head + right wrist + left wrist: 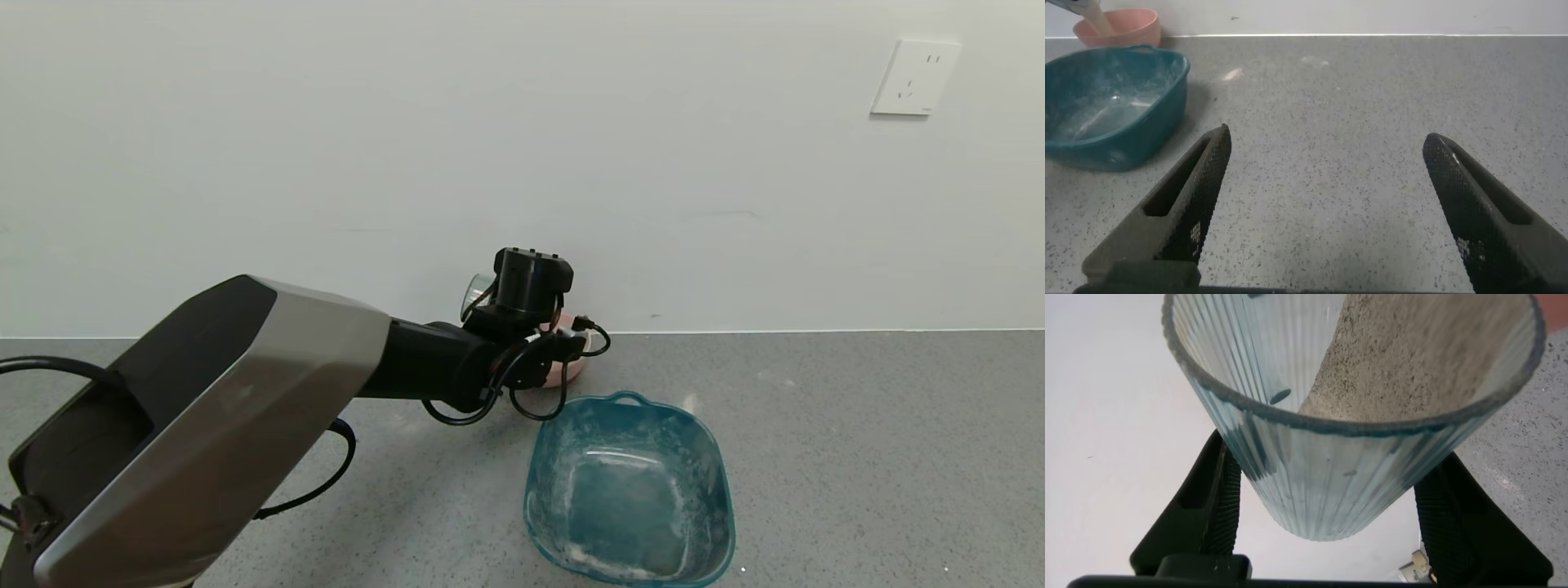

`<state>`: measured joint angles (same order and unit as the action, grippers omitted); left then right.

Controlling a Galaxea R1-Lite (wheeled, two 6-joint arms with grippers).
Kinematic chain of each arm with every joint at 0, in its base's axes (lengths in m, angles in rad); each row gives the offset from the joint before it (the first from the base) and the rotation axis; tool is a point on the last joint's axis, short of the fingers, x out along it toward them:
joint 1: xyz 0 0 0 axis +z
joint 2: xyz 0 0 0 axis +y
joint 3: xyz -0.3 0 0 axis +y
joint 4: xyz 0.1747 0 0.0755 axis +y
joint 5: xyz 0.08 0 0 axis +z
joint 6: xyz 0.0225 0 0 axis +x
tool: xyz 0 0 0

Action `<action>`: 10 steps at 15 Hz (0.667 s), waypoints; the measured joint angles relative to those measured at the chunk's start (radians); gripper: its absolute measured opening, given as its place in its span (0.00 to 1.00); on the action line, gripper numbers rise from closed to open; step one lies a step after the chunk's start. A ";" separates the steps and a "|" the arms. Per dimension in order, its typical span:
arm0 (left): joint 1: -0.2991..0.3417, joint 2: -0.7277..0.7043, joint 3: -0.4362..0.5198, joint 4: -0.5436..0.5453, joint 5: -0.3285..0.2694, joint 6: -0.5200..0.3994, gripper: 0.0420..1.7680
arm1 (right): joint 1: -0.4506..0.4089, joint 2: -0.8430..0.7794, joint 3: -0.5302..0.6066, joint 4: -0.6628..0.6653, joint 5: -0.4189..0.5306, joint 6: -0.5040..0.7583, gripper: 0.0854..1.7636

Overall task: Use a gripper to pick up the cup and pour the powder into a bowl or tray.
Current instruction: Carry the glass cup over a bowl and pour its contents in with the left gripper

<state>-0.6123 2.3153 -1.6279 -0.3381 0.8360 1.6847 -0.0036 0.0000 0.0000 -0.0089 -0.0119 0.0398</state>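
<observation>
The cup, pinched by the left end effector, is tilted over the pink bowl, powder streaming in; the teal basin is dusted white; the right end effector is spread.

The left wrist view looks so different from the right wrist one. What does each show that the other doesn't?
Only the left wrist view shows the ribbed cup clamped in the left gripper. Only the right wrist view shows the open right gripper and the teal basin. Both show the grey speckled counter and white wall.
</observation>
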 joint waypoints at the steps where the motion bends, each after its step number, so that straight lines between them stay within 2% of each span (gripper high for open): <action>1: 0.000 0.000 0.000 0.000 0.000 0.000 0.70 | 0.000 0.000 0.000 0.000 0.000 0.000 0.97; 10: 0.000 0.000 0.001 -0.006 0.005 0.010 0.70 | 0.000 0.000 0.000 0.000 0.000 0.000 0.97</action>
<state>-0.6119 2.3157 -1.6264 -0.3443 0.8409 1.6943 -0.0032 0.0000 0.0000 -0.0089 -0.0119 0.0398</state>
